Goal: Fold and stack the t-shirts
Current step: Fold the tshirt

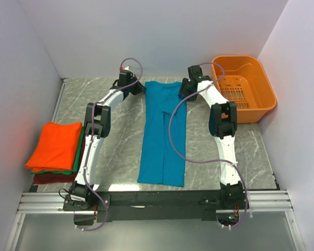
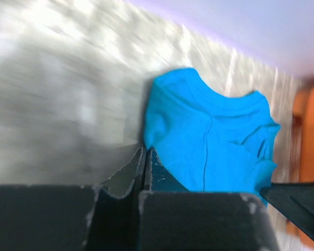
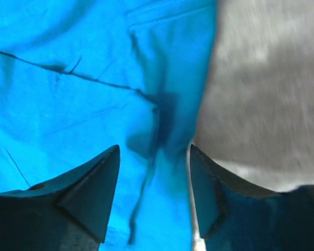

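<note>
Folded t-shirt stack (image 1: 55, 149) visible overhead only.

The teal-blue t-shirt (image 1: 162, 136) is soft matt cloth, lightly creased, like the folded t-shirts (image 1: 55, 146) at the left edge of the table (image 1: 120, 141). That top looks like smooth grey veined stone with a faint sheen. The basket (image 1: 266, 94) at its far right corner is smooth orange plastic.

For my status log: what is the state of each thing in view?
Teal shirt: folded lengthwise, flat.
Stack: three folded shirts, orange on top.
Basket: upright, looks empty.
Left gripper: shut, at shirt's collar edge.
Right gripper: open, over shirt's edge.
</note>
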